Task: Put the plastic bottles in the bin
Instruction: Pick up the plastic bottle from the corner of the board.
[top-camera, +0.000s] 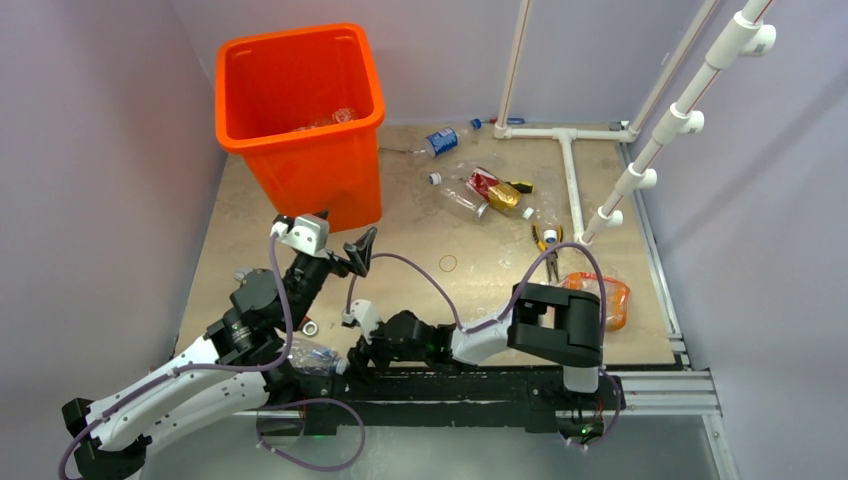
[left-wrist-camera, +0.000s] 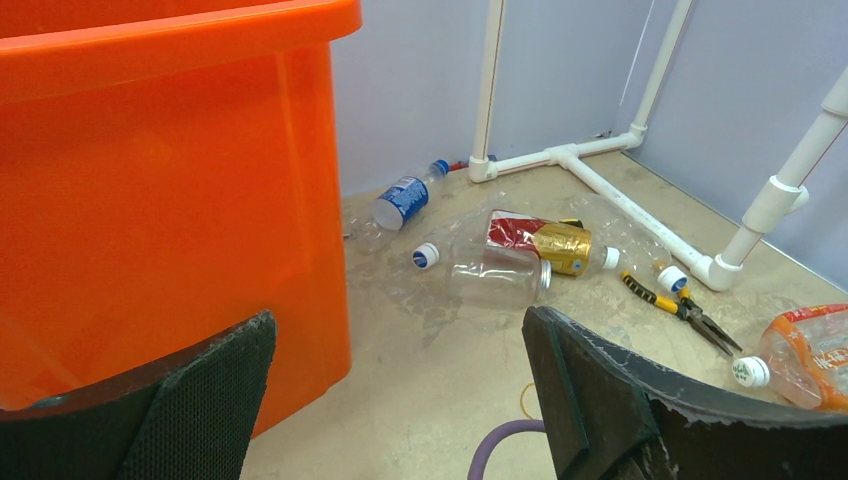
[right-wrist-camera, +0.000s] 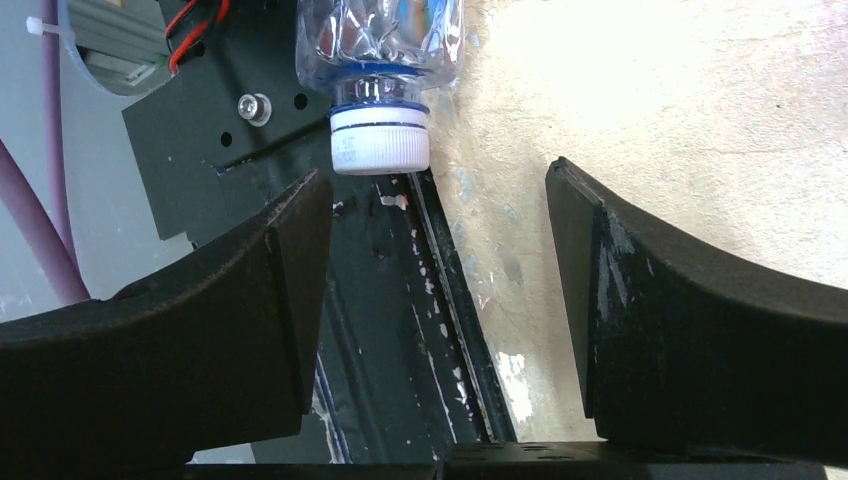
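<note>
The orange bin stands at the back left with clear bottles in its bottom. It fills the left of the left wrist view. My left gripper is open and empty, high beside the bin's front right corner. My right gripper is open, just short of the white cap of a crushed clear bottle lying at the black base rail. On the table lie a Pepsi bottle, a clear bottle, a red-and-gold labelled bottle and an orange-tinted bottle.
Yellow-handled pliers lie right of centre. A white pipe frame runs along the back right. A rubber band and a small ring lie on the table. A purple cable crosses under the left gripper.
</note>
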